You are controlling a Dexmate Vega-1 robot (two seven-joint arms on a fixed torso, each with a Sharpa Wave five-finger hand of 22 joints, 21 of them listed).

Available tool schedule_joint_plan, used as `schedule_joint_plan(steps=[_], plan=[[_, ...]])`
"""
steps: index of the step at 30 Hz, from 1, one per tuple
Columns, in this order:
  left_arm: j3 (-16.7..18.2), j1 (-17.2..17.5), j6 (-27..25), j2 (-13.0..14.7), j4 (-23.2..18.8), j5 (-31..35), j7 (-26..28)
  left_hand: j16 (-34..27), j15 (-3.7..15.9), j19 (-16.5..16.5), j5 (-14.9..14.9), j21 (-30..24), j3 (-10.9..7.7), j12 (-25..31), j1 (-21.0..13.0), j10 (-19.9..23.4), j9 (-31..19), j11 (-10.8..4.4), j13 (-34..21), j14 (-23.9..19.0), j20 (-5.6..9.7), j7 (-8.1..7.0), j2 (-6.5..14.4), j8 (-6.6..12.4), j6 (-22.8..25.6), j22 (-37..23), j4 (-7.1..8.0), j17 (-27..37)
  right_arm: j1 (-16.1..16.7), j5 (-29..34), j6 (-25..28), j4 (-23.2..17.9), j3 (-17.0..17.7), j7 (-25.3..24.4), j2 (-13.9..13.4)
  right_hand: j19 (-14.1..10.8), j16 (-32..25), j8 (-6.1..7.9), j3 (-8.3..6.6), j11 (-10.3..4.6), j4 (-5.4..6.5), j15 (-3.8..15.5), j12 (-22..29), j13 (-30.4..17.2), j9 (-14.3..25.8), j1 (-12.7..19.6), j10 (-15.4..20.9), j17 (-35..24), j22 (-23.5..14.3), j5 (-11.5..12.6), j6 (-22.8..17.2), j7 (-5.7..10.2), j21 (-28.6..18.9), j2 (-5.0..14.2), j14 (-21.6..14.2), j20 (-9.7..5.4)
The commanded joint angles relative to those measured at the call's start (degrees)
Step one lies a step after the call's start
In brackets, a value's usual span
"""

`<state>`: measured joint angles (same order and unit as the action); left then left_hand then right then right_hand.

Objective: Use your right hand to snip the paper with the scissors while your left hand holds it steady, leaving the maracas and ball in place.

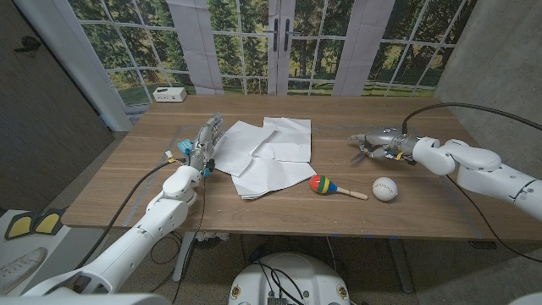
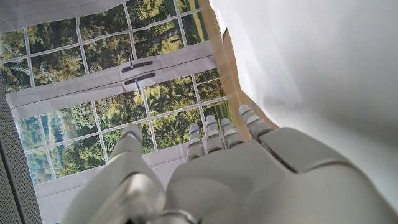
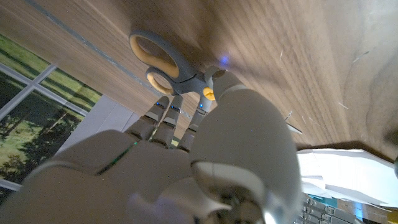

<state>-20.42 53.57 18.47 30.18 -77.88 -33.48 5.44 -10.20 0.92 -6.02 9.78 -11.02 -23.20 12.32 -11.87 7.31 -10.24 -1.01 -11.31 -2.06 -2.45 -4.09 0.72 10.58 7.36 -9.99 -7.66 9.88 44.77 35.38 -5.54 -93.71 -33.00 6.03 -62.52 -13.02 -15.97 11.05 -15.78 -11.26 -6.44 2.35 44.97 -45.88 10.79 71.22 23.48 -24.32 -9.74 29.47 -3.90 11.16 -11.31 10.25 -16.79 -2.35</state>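
Observation:
Several white paper sheets (image 1: 271, 152) lie spread over the middle of the wooden table (image 1: 118, 182). My left hand (image 1: 201, 144) stands at the paper's left edge with its fingers stretched out and nothing in it; in the left wrist view the hand (image 2: 249, 180) is right beside the paper (image 2: 323, 62). My right hand (image 1: 385, 140) holds the scissors low to the right of the paper. In the right wrist view the fingertips (image 3: 163, 107) grip the grey-and-yellow scissors just above the table.
A striped maraca (image 1: 326, 185) and a white ball (image 1: 384, 189) lie near the front edge, between the paper and my right arm. A small white box (image 1: 170, 94) sits at the back left corner. A backdrop printed with glass doors hangs behind the table.

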Motion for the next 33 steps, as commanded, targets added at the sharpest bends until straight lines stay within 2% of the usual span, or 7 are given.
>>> schedule_joint_plan(steps=[1,10,14,18,33], plan=[[-0.1,-0.1,0.1,-0.1,0.0,-0.1,-0.3,-0.3,0.28,-0.1,0.2,-0.1,-0.17,0.3,0.6,0.5,-0.1,0.09,-0.2,0.0,0.30,0.24,0.1,0.17,0.5,-0.1,-0.33,0.2,2.9,-4.2,2.2,-2.1,3.1,-4.8,0.0,0.1,0.2,0.15,-0.18,-0.89,0.40,11.10,8.5,-1.2,0.2,0.2,5.4,-0.4,-0.3,0.1,-0.9,0.22,-0.1,0.65,-0.2,-1.30],[-0.3,-0.7,0.1,-0.3,0.6,-0.1,-0.8,-0.3,0.30,-0.1,0.2,-0.1,-0.17,0.4,0.7,0.6,-0.1,0.01,-0.2,0.0,0.29,0.31,0.1,0.19,0.6,-0.1,-0.33,0.2,5.6,-9.0,4.7,-3.6,5.4,-7.4,0.5,0.9,1.1,0.06,-0.10,-0.89,0.74,11.09,9.0,0.2,0.2,0.6,5.4,-0.9,-0.2,-0.3,-2.1,0.41,0.1,0.65,0.6,-1.20],[-0.4,-1.0,0.2,-0.5,1.0,-0.1,-1.1,-0.3,0.37,-0.2,0.2,-0.1,-0.16,0.4,0.7,0.6,-0.1,0.04,-0.2,0.0,0.35,0.36,0.1,0.21,0.6,-0.1,-0.34,0.2,6.6,-10.5,5.0,-4.1,6.3,-9.4,0.8,0.8,1.4,0.58,-0.03,-0.89,0.80,11.10,9.7,1.0,0.3,1.1,5.6,-1.4,-0.2,-0.5,-4.7,0.70,0.0,0.61,0.3,-1.13],[-0.5,-1.1,0.2,-0.6,1.2,-0.2,-1.2,-0.3,0.36,-0.2,0.2,-0.1,-0.16,0.4,0.7,0.6,-0.1,0.05,-0.2,-0.1,0.39,0.38,0.1,0.22,0.7,-0.1,-0.34,0.2,7.2,-12.2,5.2,-4.6,7.1,-10.5,1.2,0.7,1.5,0.48,-0.09,-0.82,0.66,11.11,10.4,1.2,0.4,1.6,5.6,-1.8,-0.2,-0.6,-5.4,1.01,0.0,0.64,-0.1,-1.15],[-0.4,-1.2,0.5,-0.7,1.8,-0.2,-1.2,-0.3,0.30,-0.1,0.2,-0.1,-0.16,0.3,0.7,0.6,-0.1,0.12,-0.2,0.0,0.47,0.34,0.1,0.20,0.7,-0.1,-0.36,0.2,8.5,-19.7,5.8,-5.8,9.7,-12.7,3.3,-0.4,1.6,0.22,0.25,-1.03,0.62,11.13,11.6,2.5,0.4,2.3,6.0,-2.5,-0.2,-0.8,-6.5,0.64,-0.3,0.48,-1.2,-0.95]])
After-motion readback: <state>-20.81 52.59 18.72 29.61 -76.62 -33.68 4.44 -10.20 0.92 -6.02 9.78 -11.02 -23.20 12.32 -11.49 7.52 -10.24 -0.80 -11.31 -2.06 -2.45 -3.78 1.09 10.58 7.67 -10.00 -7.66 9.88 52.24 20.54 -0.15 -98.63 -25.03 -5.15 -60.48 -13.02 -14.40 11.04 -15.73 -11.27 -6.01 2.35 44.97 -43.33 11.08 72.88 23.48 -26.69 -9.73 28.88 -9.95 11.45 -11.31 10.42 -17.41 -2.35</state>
